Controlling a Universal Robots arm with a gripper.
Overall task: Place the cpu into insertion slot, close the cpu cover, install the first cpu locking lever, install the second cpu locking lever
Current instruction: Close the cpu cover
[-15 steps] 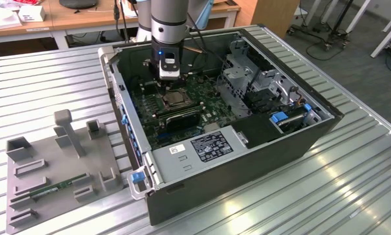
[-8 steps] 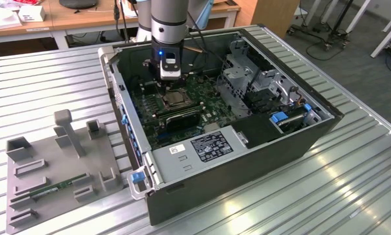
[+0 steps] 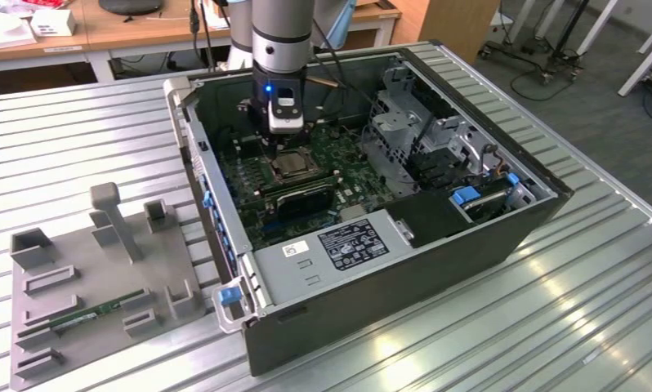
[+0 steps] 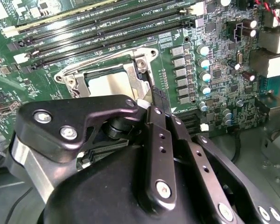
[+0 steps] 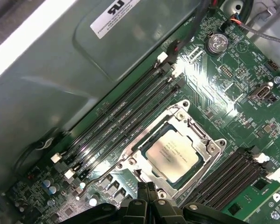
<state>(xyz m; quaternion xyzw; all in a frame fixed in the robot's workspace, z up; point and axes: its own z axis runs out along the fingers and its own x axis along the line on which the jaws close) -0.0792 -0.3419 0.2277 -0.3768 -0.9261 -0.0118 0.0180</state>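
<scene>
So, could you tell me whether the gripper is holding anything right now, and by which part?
Nothing appears held: the gripper has its fingers shut together, tips at the edge of the cpu cover, which lies over the cpu.

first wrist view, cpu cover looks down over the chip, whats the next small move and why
Likely nudge the gripper toward the wire lever and push it down to latch. The cpu is seated with the cpu cover flat around it. That lever angles out from the cover's corner, seemingly unlatched, and is close to the shut gripper.
</scene>
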